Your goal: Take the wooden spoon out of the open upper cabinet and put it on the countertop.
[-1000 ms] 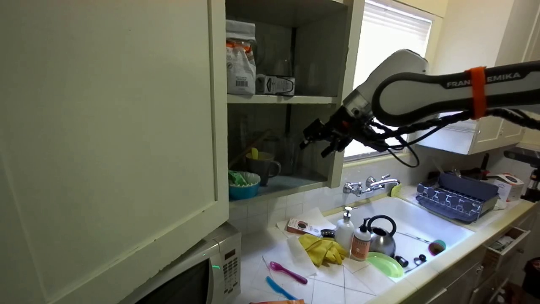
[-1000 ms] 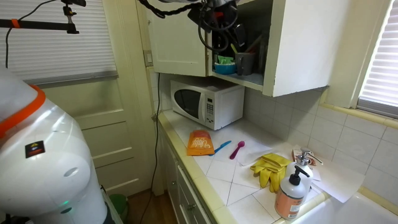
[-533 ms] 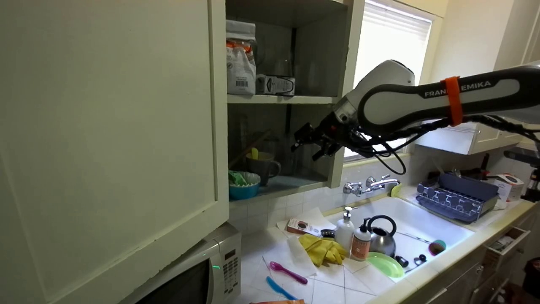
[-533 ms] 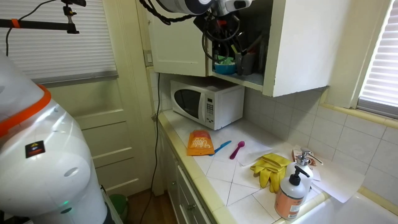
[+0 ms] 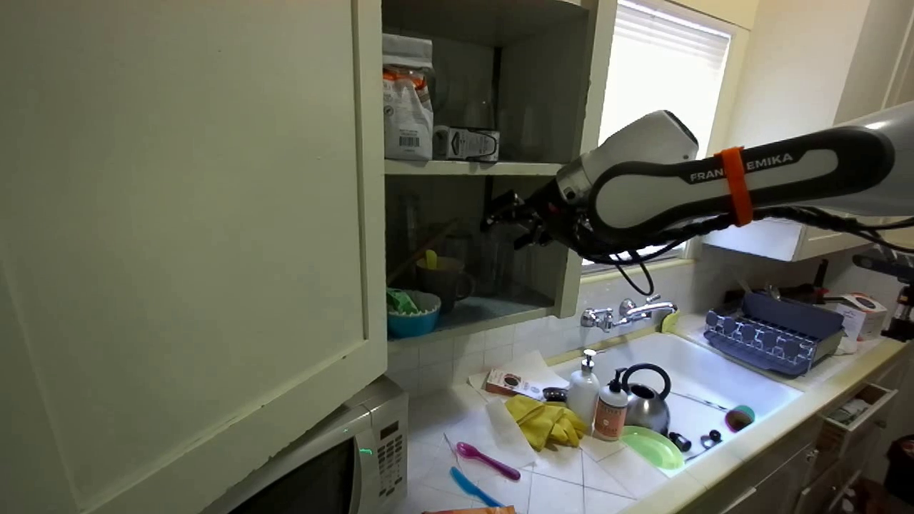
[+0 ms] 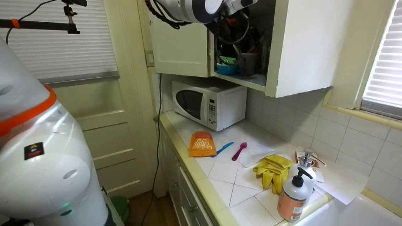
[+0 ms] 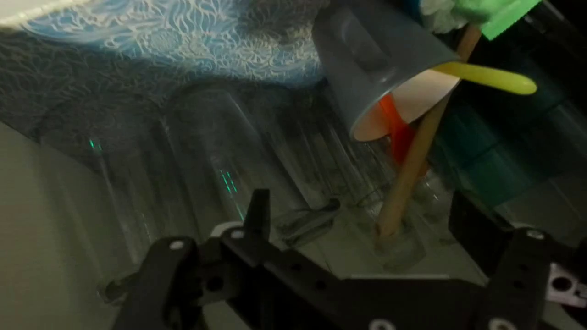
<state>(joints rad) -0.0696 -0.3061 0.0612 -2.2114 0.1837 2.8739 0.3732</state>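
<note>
The wooden spoon (image 7: 408, 178) leans behind the grey mug (image 7: 380, 55) in the wrist view, its straight handle running toward my jaws. Its head is hidden. In an exterior view it is a dim slanting stick (image 5: 437, 237) behind the mug (image 5: 444, 282) on the lower shelf of the open upper cabinet (image 5: 475, 169). My gripper (image 5: 503, 235) is at the cabinet opening, right of the mug and a little above it. In the wrist view the gripper (image 7: 360, 204) is open and empty, with the handle's end showing between the fingers but farther off. The countertop (image 6: 223, 175) lies below.
A blue bowl (image 5: 414, 318) with a green packet sits beside the mug. Clear glasses (image 7: 220, 137) stand on the lower shelf. The cabinet's door (image 5: 214, 214) hangs open above the microwave (image 6: 210, 103). A purple spoon (image 6: 240, 151) and yellow gloves (image 6: 274, 171) lie on the counter.
My arm has moved farther into the cabinet, toward the mug. The gripper has stayed open. The cabinet's things have not moved.
</note>
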